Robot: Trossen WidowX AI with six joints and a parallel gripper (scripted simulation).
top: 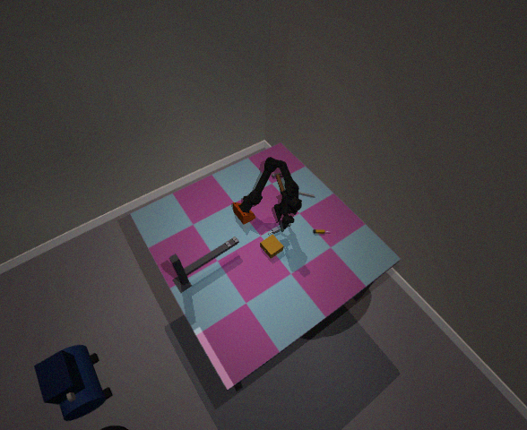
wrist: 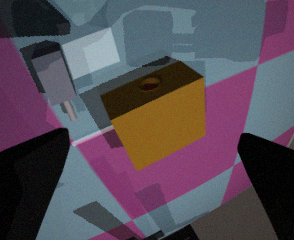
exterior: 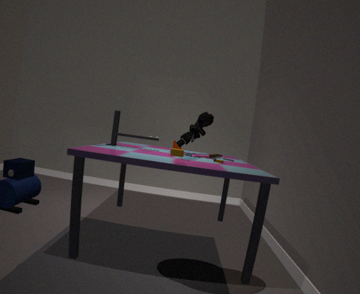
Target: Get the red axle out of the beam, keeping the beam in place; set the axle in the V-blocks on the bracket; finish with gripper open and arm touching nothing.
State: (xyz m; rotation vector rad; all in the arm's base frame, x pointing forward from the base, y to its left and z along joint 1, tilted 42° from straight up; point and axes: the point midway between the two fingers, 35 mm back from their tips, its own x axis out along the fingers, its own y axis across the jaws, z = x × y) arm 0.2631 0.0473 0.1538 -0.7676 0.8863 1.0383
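The beam, a yellow block (top: 272, 245) (exterior: 177, 152) (wrist: 162, 127), stands on the checkered table. Its round hole shows in the wrist view, with something dark red inside that looks like the red axle (wrist: 149, 86); no axle sticks out on the faces I see. The grey bracket (top: 208, 255) (exterior: 136, 136) reaches out from an upright post at the table's left; its V-blocks (top: 231, 241) (exterior: 153, 137) sit at the free end and look empty. My gripper (top: 284, 225) (wrist: 158, 139) is open and empty, above the table near the beam, apart from it.
A small grey piece with a thin pin (wrist: 54, 75) (exterior: 188, 154) lies beside the beam. A hammer (top: 280, 182), a thin grey rod (top: 306, 194) and a yellow-handled tool (top: 319, 231) (exterior: 218, 160) lie farther right. The orange mount (top: 244, 212) stands at my arm's base.
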